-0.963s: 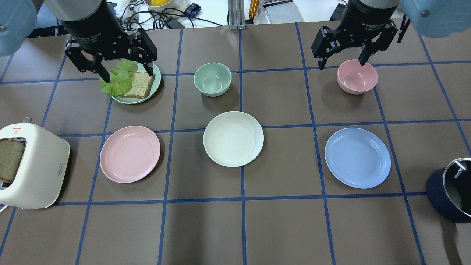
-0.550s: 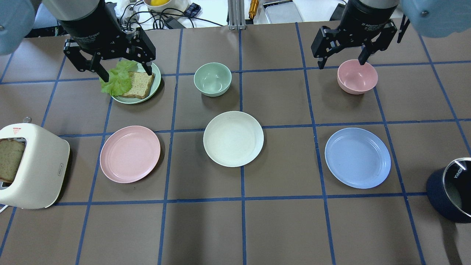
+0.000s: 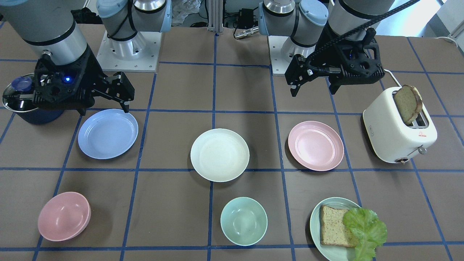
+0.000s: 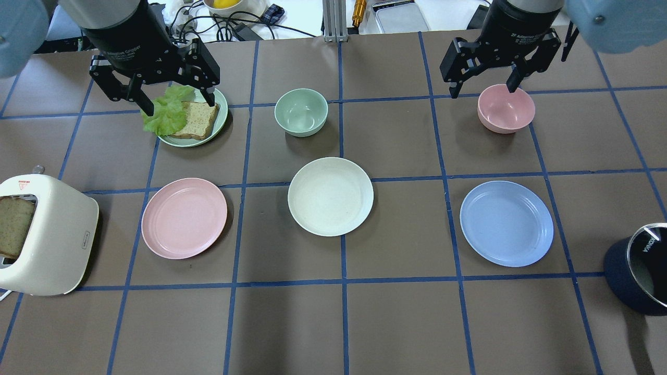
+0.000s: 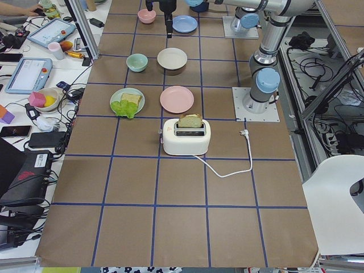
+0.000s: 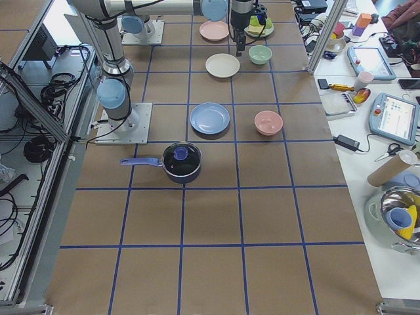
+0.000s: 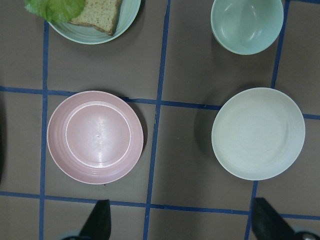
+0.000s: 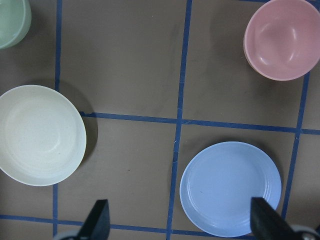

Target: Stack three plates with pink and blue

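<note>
On the near row of the table [image 4: 396, 323], three plates are lying flat and well apart: pink plate [image 4: 184, 218] at left, cream-white plate [image 4: 330, 196] in the middle, blue plate [image 4: 506, 223] at right. None is stacked yet. A toaster [image 4: 49, 234] is standing at the left end and a dark pot [image 4: 638, 268] at the right end.

The left gripper [image 4: 180, 107] and right gripper [image 4: 483, 91] are hanging high above the table, fingers spread wide, each gripping nothing.

On the far row a green plate [image 4: 219, 122] with bread and lettuce, a mint bowl [image 4: 301, 112] and a pink bowl [image 4: 506, 108] are sitting; none of them is part of the job.

Judged step: the approach to a first plate. Each arm is best taking the coloured plate on its own side. It should pinch the raised rim, keep the plate level, centre it over the cream-white plate and release it low.
</note>
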Robot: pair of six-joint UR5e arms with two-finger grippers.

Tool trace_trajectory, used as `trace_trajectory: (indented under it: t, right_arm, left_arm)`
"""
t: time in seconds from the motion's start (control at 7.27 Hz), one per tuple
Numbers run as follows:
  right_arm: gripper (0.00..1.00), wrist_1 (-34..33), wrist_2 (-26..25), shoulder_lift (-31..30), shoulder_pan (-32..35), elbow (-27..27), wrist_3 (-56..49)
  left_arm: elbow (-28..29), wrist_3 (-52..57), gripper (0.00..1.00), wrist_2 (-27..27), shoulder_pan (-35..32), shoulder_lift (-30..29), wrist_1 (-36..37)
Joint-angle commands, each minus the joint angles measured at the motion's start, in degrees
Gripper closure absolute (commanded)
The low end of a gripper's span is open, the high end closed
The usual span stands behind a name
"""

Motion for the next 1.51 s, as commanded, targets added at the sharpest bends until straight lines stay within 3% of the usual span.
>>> trace_trajectory:
  t: [0.0, 1.38]
  right_arm:
    - [0.00, 0.15, -0.16, -0.02, 0.00, 0.16, -0.11]
    - [0.00, -2.04, -0.33, 0.42, -1.92, 0.69, -3.70]
  left_arm:
    - [0.00, 0.00, 0.00, 0.00, -0.04, 0.00, 0.00]
    - [0.00, 0.00, 0.00, 0.00, -0.04, 0.00, 0.00]
